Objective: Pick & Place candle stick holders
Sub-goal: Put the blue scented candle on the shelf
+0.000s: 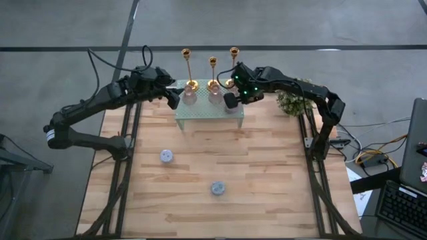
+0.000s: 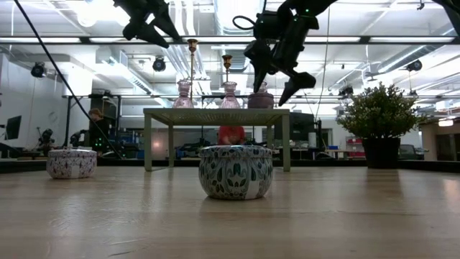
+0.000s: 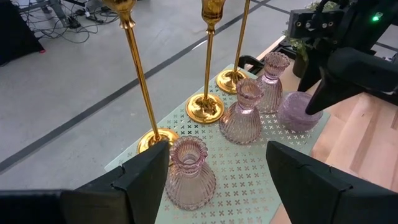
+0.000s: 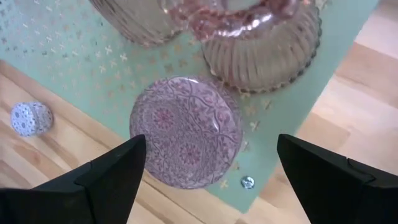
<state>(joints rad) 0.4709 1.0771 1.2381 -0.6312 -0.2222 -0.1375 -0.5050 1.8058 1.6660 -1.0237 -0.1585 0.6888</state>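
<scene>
Left wrist view: candle stick holders [image 3: 208, 68] beyond left gripper [image 3: 217, 180]; both jaws apart, empty

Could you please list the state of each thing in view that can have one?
Left gripper: fingers open, above the near pink vase.
Right gripper: fingers open, over the pink tin.
Three gold candlesticks: upright on the green stand.
Three pink vases: upright.
Pink tin: lidded, on the stand.
Two patterned tins: lidded, on the table.

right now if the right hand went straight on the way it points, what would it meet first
Most likely the round purple patterned jar on the green stand: it sits centred between the open right hand fingers, straight ahead. Depth is unclear.
</scene>
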